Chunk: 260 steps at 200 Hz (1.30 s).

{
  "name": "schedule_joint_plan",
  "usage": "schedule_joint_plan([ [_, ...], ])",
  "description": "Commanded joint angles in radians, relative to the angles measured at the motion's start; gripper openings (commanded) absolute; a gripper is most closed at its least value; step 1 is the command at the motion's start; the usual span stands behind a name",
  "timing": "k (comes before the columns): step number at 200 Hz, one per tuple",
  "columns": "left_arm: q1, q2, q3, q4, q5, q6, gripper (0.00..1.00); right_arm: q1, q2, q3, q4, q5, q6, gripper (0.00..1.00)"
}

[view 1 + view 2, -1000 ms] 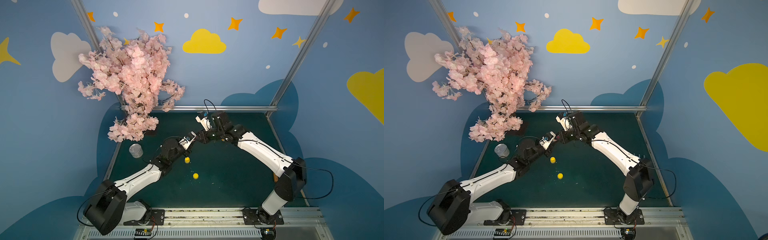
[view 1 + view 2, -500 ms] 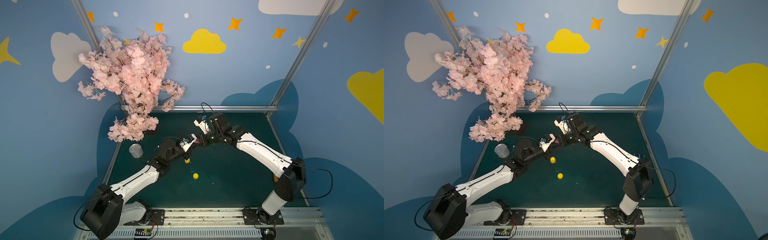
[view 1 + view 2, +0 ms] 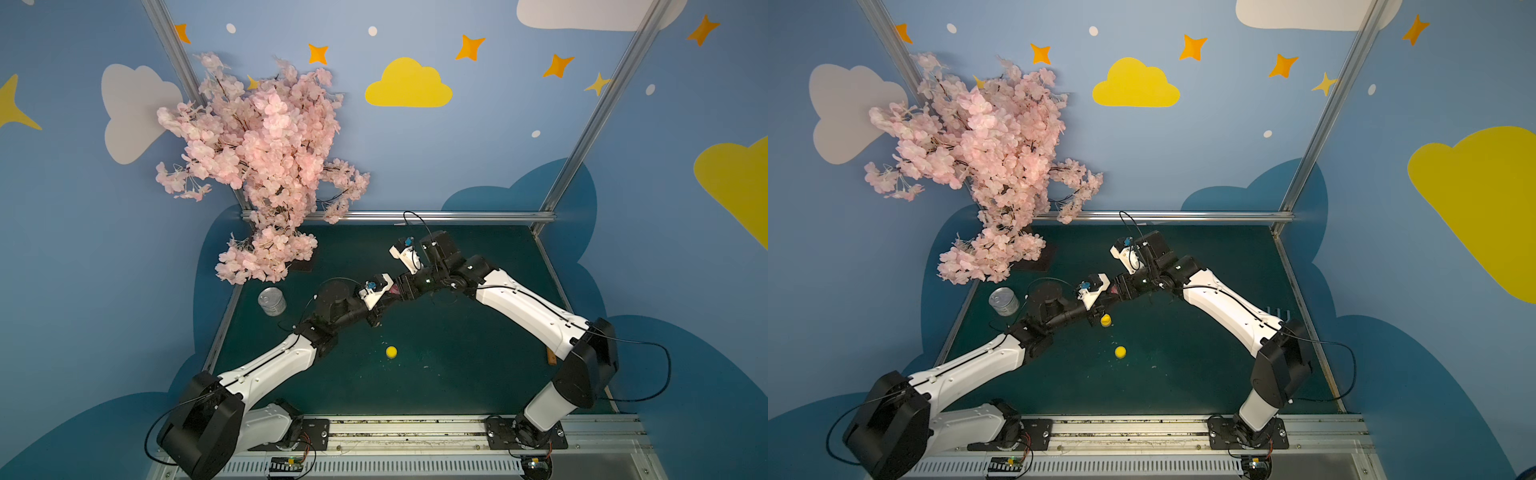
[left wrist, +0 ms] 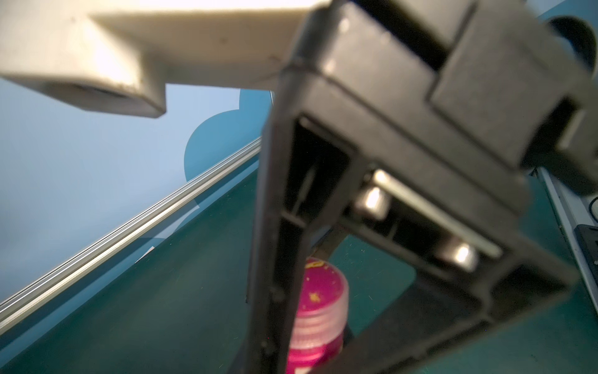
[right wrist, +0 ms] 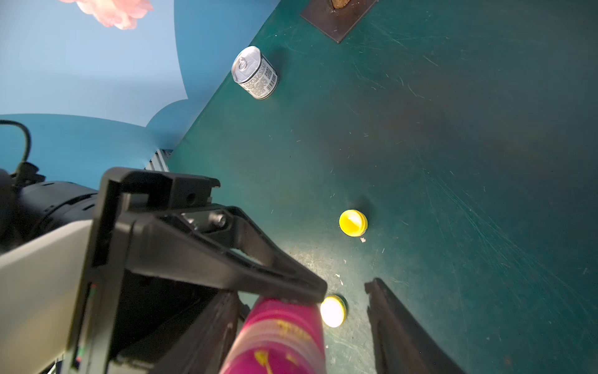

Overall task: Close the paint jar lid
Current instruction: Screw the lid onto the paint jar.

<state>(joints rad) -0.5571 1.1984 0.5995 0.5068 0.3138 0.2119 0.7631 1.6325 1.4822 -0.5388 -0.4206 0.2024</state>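
The dark green counter is scuffed and flecked with pale crumbs; a dark base plate lies in its 11 o'clock corner; a silver tin can stands upright at the 9 o'clock edge; a yellow cap lies near the middle; a small yellow pot stands near it, toward 11 o'clock; a brown object lies at the 3 o'clock edge.

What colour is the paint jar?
Magenta; the paint jar shows best in the left wrist view.
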Motion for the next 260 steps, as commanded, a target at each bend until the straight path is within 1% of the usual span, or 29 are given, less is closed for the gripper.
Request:
schedule_joint_plan([
  [1, 0.004, -0.026, -0.012, 0.027, -0.043, -0.021, 0.27, 0.004, -0.051, -0.021, -0.037, -0.018, -0.026, 0.65],
  [43, 0.016, -0.039, -0.051, 0.010, -0.056, -0.046, 0.27, -0.010, -0.120, -0.072, 0.016, -0.040, -0.055, 0.67],
  [73, 0.023, -0.043, -0.068, -0.002, -0.049, -0.057, 0.27, -0.022, -0.174, -0.125, 0.099, -0.095, -0.070, 0.70],
  [90, 0.030, -0.043, -0.073, -0.007, -0.036, -0.068, 0.27, -0.030, -0.193, -0.132, 0.097, -0.114, -0.089, 0.70],
  [104, 0.044, -0.048, -0.077, -0.001, 0.026, -0.091, 0.27, -0.038, -0.214, -0.145, 0.100, -0.112, -0.117, 0.70],
  [115, 0.061, -0.053, -0.079, 0.013, 0.123, -0.111, 0.28, -0.046, -0.233, -0.166, 0.114, -0.113, -0.146, 0.69],
  [122, 0.069, -0.057, -0.081, 0.023, 0.188, -0.122, 0.28, -0.056, -0.246, -0.185, 0.133, -0.122, -0.164, 0.66],
  [134, 0.073, -0.055, -0.072, 0.028, 0.292, -0.136, 0.28, -0.069, -0.263, -0.204, 0.151, -0.182, -0.216, 0.63],
  [151, 0.076, -0.048, -0.041, 0.005, 0.413, -0.149, 0.28, -0.077, -0.281, -0.226, 0.175, -0.233, -0.288, 0.59],
  [176, 0.076, -0.032, 0.004, -0.018, 0.550, -0.182, 0.29, -0.087, -0.295, -0.253, 0.236, -0.310, -0.321, 0.54],
  [198, 0.079, -0.021, 0.028, -0.016, 0.615, -0.204, 0.30, -0.088, -0.305, -0.276, 0.299, -0.389, -0.337, 0.51],
  [218, 0.085, -0.009, 0.054, -0.037, 0.654, -0.212, 0.30, -0.088, -0.300, -0.277, 0.309, -0.431, -0.351, 0.49],
  [236, 0.087, -0.002, 0.066, -0.048, 0.659, -0.210, 0.29, -0.088, -0.301, -0.280, 0.316, -0.439, -0.350, 0.48],
  [260, 0.090, -0.005, 0.062, -0.043, 0.636, -0.205, 0.29, -0.088, -0.298, -0.276, 0.302, -0.448, -0.350, 0.44],
])
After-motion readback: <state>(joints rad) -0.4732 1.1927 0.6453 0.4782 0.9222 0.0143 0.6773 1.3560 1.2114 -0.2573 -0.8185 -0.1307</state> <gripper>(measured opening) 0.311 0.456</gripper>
